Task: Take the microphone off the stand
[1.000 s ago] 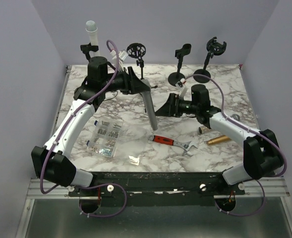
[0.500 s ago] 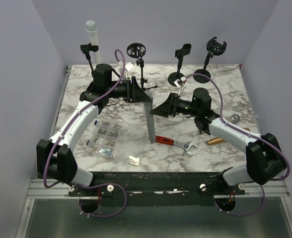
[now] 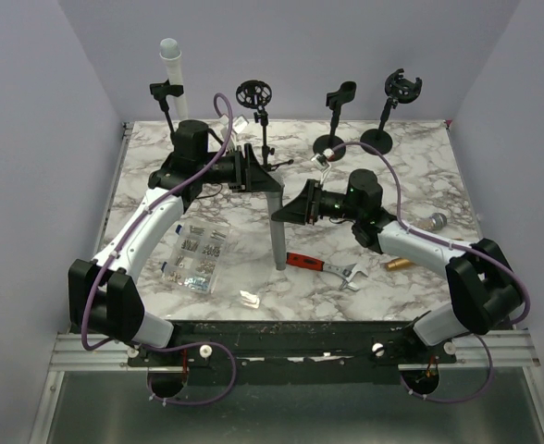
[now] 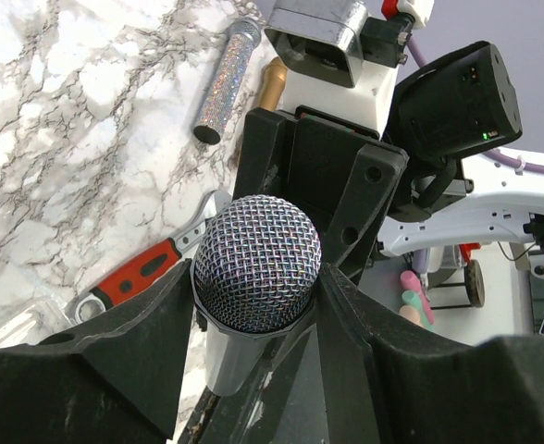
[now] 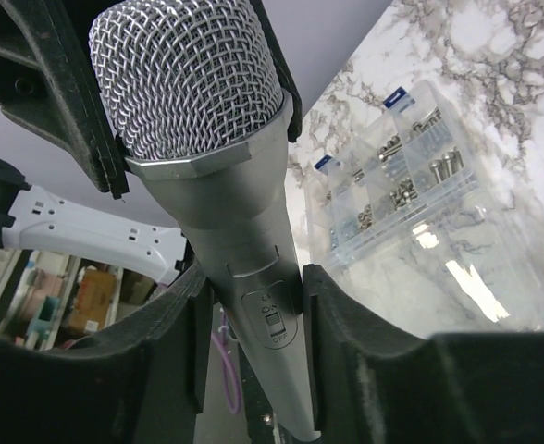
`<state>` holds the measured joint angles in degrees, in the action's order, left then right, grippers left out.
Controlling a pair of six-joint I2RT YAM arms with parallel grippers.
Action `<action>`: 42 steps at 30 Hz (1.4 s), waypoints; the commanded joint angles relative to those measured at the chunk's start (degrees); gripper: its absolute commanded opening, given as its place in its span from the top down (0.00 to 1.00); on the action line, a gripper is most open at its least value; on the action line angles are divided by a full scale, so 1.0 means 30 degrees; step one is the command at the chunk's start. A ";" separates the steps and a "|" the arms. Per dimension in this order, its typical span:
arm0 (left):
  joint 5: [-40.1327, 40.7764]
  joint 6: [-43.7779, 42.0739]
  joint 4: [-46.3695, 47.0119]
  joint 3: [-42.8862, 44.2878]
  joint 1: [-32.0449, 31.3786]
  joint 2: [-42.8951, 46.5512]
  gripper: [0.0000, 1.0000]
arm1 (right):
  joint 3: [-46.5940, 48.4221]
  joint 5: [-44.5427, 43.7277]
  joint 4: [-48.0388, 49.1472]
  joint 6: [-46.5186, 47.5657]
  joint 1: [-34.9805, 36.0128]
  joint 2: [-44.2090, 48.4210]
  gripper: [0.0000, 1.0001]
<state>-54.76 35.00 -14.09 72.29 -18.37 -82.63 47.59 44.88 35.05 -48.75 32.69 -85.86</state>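
A silver microphone (image 3: pixel 278 231) with a mesh head hangs upright over the middle of the table, clear of every stand. My left gripper (image 3: pixel 272 183) is shut on its head; in the left wrist view the mesh ball (image 4: pixel 258 264) sits wedged between the two black fingers. My right gripper (image 3: pixel 282 215) comes in from the right, shut on the handle. The right wrist view shows both pads pressed against the grey body (image 5: pixel 253 231) at the on/off switch. Several empty black stands line the back edge, the nearest (image 3: pixel 256 100) just behind the left gripper.
A clear box of screws (image 3: pixel 196 254) lies left of the microphone. Under and right of it lies a red-handled wrench (image 3: pixel 323 266). A gold cylinder (image 3: pixel 403 263) and a glittery microphone (image 3: pixel 434 221) lie at right. A white pipe (image 3: pixel 171 69) stands back left.
My right gripper slid left to the hanging microphone and its fingers closed onto the handle. The left gripper moved down with the microphone early on, then held still.
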 commanded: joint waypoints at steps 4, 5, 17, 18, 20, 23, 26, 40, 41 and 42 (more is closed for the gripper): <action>-0.0003 -0.0917 -0.0848 0.0632 0.0016 0.0010 1.00 | 0.0161 -0.0563 -0.0795 0.0865 0.0152 -0.0216 0.92; 0.0034 -0.1117 -0.1087 0.0733 0.0028 0.0012 0.94 | 0.0211 -0.0766 -0.1094 0.1130 0.0151 -0.0107 0.98; 0.2911 -0.3164 -0.2890 0.0988 0.0028 0.1443 0.01 | 0.0669 -0.4979 -0.5116 0.3085 0.0149 0.0886 0.99; 0.3456 -0.3315 -0.3070 0.1031 0.0030 0.1552 0.01 | 0.0703 -0.5365 -0.5401 0.3175 0.0149 0.0892 0.99; 0.4303 -0.3672 -0.3476 0.1082 0.0030 0.1814 0.01 | 0.0712 -0.5962 -0.5874 0.3295 0.0142 0.0863 0.99; 0.5480 -0.4074 -0.3753 0.1083 0.0030 0.2318 0.01 | 0.0934 -0.7467 -0.6805 0.3217 0.0133 0.0778 0.99; 0.6100 -0.4280 -0.3830 0.0987 0.0030 0.2637 0.01 | 0.1747 -1.1261 -0.9374 0.2809 0.0013 0.0604 1.00; 0.6286 -0.4344 -0.3302 0.0556 0.0030 0.3491 0.01 | 0.7682 -2.1881 -2.1676 -0.5563 -0.4194 -0.2899 0.99; 0.6323 -0.4344 -0.3355 0.0570 0.0030 0.3519 0.01 | 0.8448 -2.2774 -2.2882 -0.6191 -0.4356 -0.3406 0.99; 0.6345 -0.4344 -0.3383 0.0584 0.0023 0.3535 0.01 | 0.9225 -2.3330 -2.4174 -0.6805 -0.4512 -0.3867 0.99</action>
<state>-37.43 23.05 -24.69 73.87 -18.33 -73.95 67.29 -10.76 -18.85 -57.78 20.29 -93.36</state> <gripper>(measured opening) 0.980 0.438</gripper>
